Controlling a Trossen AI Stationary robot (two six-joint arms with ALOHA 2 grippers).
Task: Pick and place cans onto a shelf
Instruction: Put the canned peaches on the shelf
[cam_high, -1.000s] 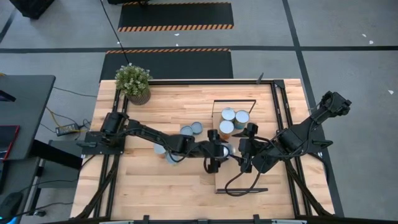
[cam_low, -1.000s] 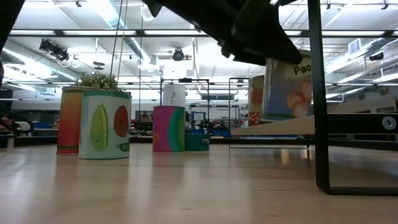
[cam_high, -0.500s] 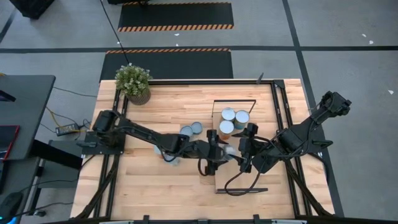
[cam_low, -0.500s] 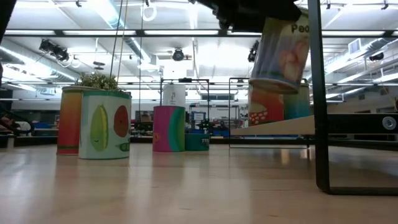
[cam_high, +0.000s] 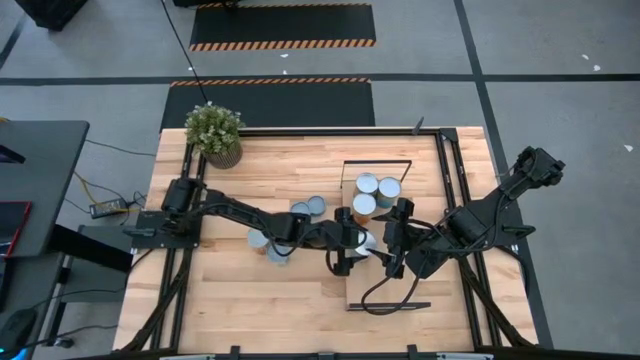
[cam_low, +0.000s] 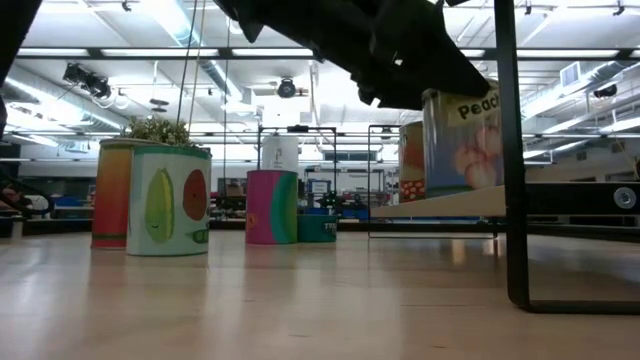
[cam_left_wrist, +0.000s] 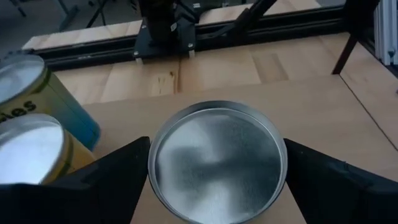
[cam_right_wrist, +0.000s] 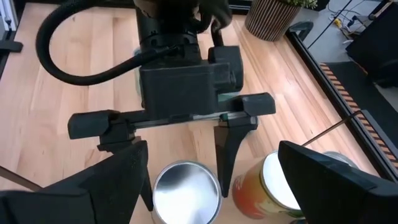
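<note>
High view: left gripper (cam_high: 352, 243) is reaching over the near edge of the shelf (cam_high: 420, 215), right gripper (cam_high: 397, 240) is sitting just beside it; three cans (cam_high: 375, 190) standing on the shelf, more cans (cam_high: 308, 208) on the tabletop (cam_high: 250, 300). Low view: peach can (cam_low: 462, 140) is resting on the shelf board. Left wrist view: fingers (cam_left_wrist: 118, 168) are flanking the can's silver top (cam_left_wrist: 216, 158), clamped on it. Right wrist view: right fingers (cam_right_wrist: 311, 165) are spread apart, holding nothing.
</note>
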